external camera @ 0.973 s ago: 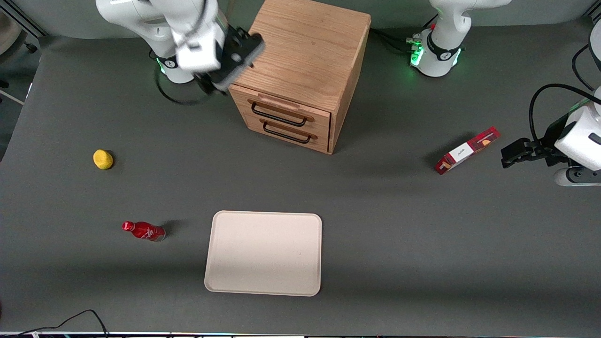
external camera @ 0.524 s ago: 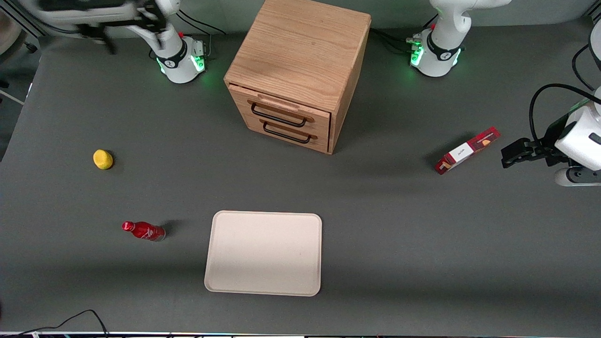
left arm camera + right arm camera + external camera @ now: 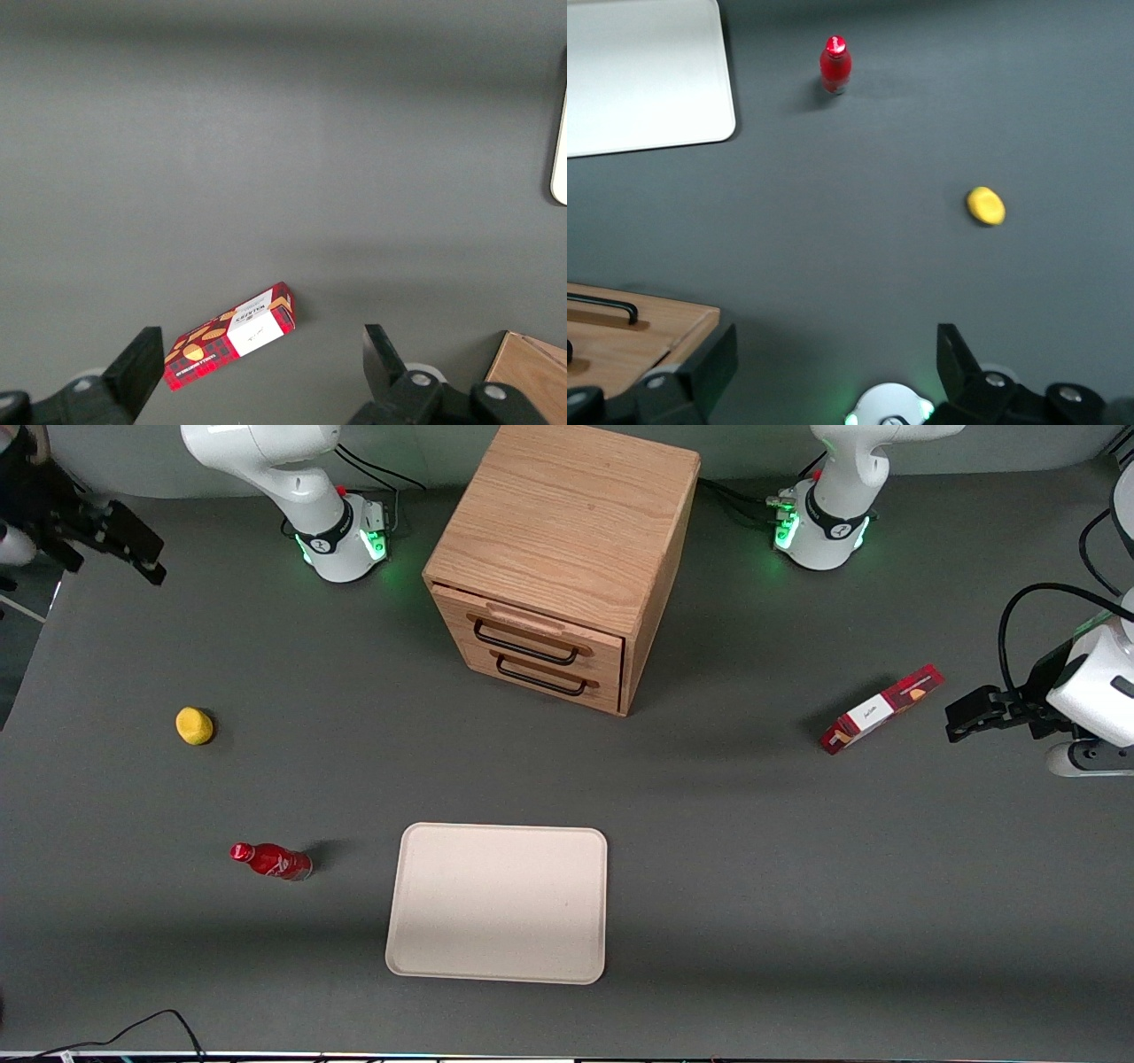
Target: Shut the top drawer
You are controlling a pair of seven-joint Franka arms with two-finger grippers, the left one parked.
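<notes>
The oak cabinet (image 3: 567,522) stands on the table between the two arm bases. Its top drawer (image 3: 532,636) has a black wire handle (image 3: 524,652) and sits almost flush with the cabinet front, a thin gap along its upper edge. The lower drawer (image 3: 540,677) is pushed in. My gripper (image 3: 117,567) is open and empty, high up at the working arm's end of the table, well away from the cabinet. In the right wrist view the gripper (image 3: 837,345) is spread wide over bare table, and a cabinet corner (image 3: 647,332) with one black handle (image 3: 602,306) shows.
A yellow lemon (image 3: 194,725) and a red bottle (image 3: 270,860) lie toward the working arm's end. A beige tray (image 3: 498,903) lies nearer the camera than the cabinet. A red snack box (image 3: 880,708) lies toward the parked arm's end.
My gripper has swung from beside the cabinet's top corner out to the working arm's end of the table. The drawers have not moved.
</notes>
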